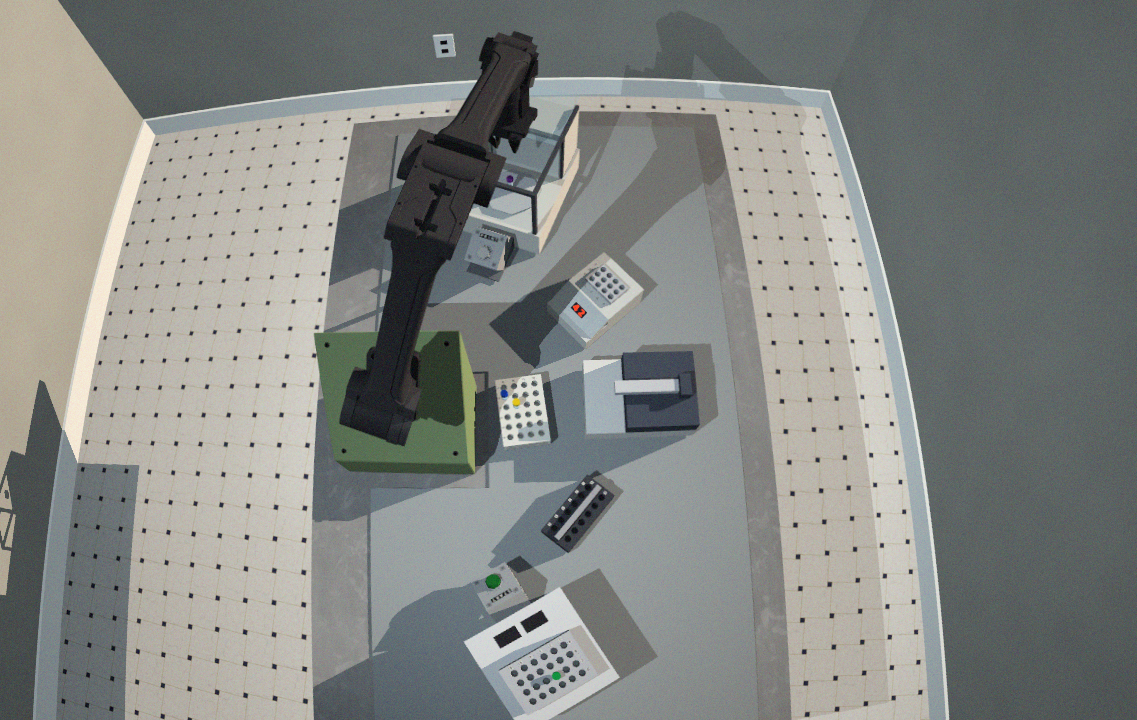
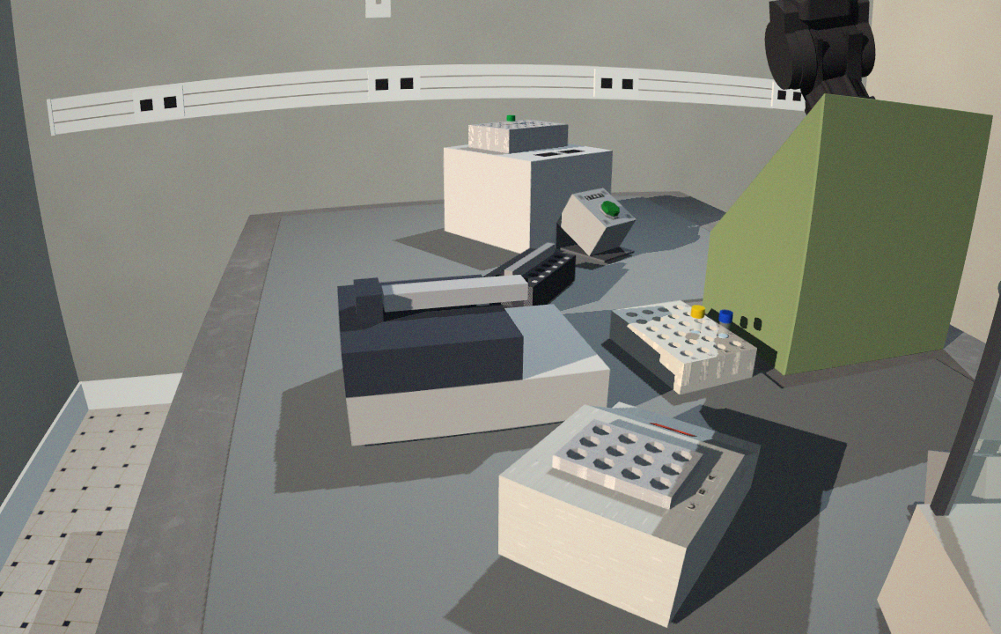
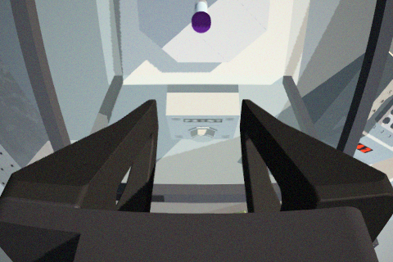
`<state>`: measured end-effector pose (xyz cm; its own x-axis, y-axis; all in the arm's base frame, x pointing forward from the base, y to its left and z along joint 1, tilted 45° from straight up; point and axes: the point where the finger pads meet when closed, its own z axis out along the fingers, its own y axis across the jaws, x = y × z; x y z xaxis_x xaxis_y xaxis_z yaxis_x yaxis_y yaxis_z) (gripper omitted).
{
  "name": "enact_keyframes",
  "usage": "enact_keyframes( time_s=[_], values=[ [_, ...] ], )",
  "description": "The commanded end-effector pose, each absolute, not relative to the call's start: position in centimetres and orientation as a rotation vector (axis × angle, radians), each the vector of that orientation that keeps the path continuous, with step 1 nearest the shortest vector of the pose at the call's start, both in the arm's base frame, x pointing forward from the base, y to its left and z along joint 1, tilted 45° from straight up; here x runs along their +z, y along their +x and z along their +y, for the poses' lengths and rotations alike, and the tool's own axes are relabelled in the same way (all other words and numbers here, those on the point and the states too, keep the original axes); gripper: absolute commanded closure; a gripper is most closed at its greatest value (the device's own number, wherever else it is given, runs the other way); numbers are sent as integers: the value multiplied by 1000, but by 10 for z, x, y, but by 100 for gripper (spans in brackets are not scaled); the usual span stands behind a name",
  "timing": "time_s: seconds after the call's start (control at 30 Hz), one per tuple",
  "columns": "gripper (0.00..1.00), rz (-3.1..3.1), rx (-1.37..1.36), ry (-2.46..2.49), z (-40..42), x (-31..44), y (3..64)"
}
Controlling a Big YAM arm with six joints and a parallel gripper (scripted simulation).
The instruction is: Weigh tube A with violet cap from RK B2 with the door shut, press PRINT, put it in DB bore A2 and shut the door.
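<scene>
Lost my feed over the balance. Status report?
Gripper part-open, empty, above the balance. Violet-capped tube A standing on the pan. Nothing between the fingers.

The arm is showing as matte near-black throughout, built of blocky, faceted links with chunky rounded joints. It is rising from a green box pedestal marked with small dark dots at its corners. The gripper is showing two dark, wedge-shaped fingers on a broad flat body.

arm: stretched from green block over glass box
tube: violet cap, inside glass box
rack: beside green block
</scene>
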<state>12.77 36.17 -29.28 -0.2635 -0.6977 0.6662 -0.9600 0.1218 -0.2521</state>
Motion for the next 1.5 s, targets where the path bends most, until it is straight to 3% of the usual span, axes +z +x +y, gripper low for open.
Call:
enact_keyframes(
  time_s=[0.0,0.6,0.63,0.8,1.47],
  values=[
    [64,-2034,909,1615,364,-302,135],
    [64,-2021,918,1608,339,-319,135],
    [64,-2090,871,1652,378,-312,143],
    [64,-2021,918,1608,332,-326,136],
    [64,-2026,914,1611,314,-348,140]
  ],
)
